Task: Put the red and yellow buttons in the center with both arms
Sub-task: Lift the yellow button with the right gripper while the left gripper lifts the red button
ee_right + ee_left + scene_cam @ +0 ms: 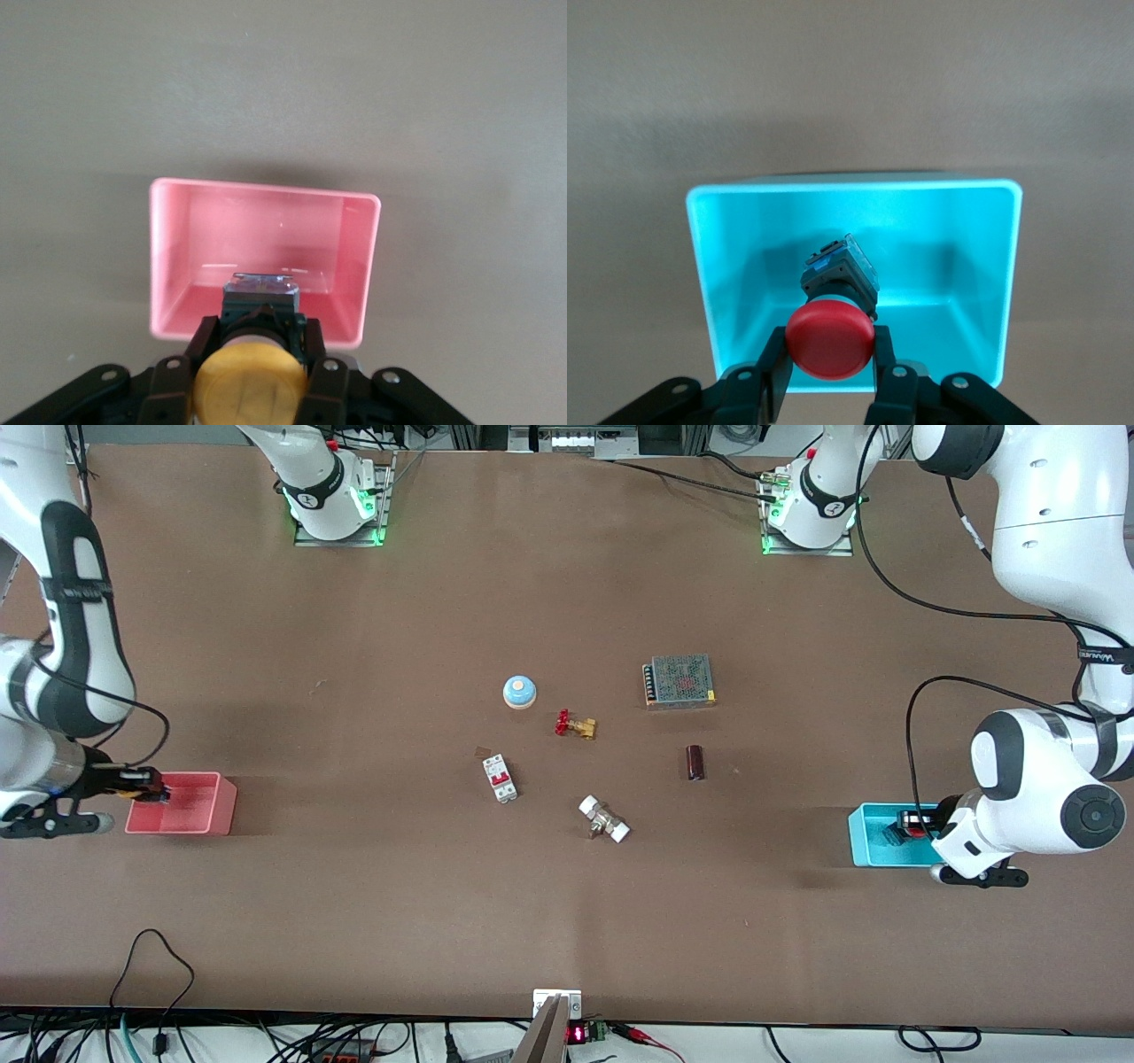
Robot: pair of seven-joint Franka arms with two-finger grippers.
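Fingers [775,372] clamp red button [830,339]; front view partly hides it.

Red button [830,339] clamped in left tool, over cyan bin [709,266]; yellow button [249,382] likewise over pink bin [168,257].

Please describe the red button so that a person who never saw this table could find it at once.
Look at the cyan bin at the left arm's end of the table. The left gripper holds the red button over that bin, shut on its black body. Only its mushroom cap is red; the right gripper holds the yellow button.
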